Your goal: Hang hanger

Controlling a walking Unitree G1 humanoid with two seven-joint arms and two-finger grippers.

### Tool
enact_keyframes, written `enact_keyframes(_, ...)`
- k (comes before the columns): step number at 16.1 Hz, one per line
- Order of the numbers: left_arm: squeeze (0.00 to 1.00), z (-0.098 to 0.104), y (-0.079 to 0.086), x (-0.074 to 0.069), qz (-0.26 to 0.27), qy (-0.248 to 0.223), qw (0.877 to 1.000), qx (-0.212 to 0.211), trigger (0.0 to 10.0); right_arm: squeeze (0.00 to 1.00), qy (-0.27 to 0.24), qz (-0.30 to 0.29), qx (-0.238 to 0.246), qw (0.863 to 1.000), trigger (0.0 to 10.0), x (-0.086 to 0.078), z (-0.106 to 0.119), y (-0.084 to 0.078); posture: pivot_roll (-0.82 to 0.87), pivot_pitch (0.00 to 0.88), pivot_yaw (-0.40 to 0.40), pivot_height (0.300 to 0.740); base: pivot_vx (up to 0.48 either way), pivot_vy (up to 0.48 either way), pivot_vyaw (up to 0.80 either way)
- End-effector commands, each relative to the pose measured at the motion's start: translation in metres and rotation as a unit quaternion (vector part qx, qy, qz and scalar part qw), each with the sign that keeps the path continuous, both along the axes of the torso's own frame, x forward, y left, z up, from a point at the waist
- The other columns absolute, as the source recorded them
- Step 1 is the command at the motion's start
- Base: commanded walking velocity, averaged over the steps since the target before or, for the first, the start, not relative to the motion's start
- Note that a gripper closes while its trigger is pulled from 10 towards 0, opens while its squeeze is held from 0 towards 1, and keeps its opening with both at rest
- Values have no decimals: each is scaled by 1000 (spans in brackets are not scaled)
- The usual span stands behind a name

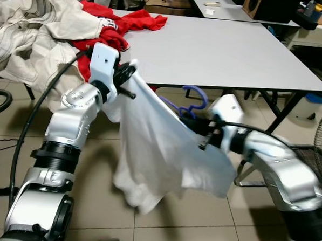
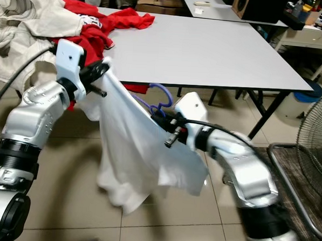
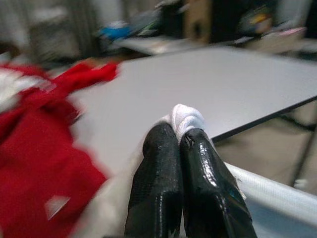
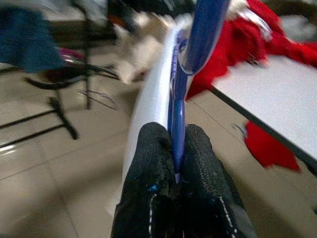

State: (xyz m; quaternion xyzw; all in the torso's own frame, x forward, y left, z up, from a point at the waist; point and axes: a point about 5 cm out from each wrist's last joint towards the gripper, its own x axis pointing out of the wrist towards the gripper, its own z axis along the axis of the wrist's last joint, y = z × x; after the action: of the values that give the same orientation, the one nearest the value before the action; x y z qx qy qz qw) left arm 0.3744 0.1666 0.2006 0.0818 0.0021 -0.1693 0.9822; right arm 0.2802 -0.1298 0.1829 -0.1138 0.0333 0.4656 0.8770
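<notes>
- Left pincer [image 3: 179, 141] is clamped on a fold of the white shirt [image 1: 159, 153].
- Right pincer [image 4: 177, 148] grips the blue hanger [image 1: 190, 105], held just before the grey surface [image 1: 229, 54], shirt draped between.

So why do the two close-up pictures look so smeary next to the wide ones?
Left wrist view: the fingers pinching white cloth are sharp, with glare on one, while the red clothes and table behind are blurred. Right wrist view: the fingers around the blue hanger are crisp, the floor soft. Left eye view: evenly lit and mostly sharp.
</notes>
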Motion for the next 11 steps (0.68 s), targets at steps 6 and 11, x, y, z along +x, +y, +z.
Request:
enact_keyframes(6,0,4,30,18,106,-18,994,26,0,0,2,-19,-11,1000,10000,-10,9,-20,26,0,-48,740,0,0,0)
enact_keyframes(11,0,-26,22,18,64,44,997,-16,0,0,8,-31,10,999,10000,-15,10,-22,28,0,-40,740,0,0,0)
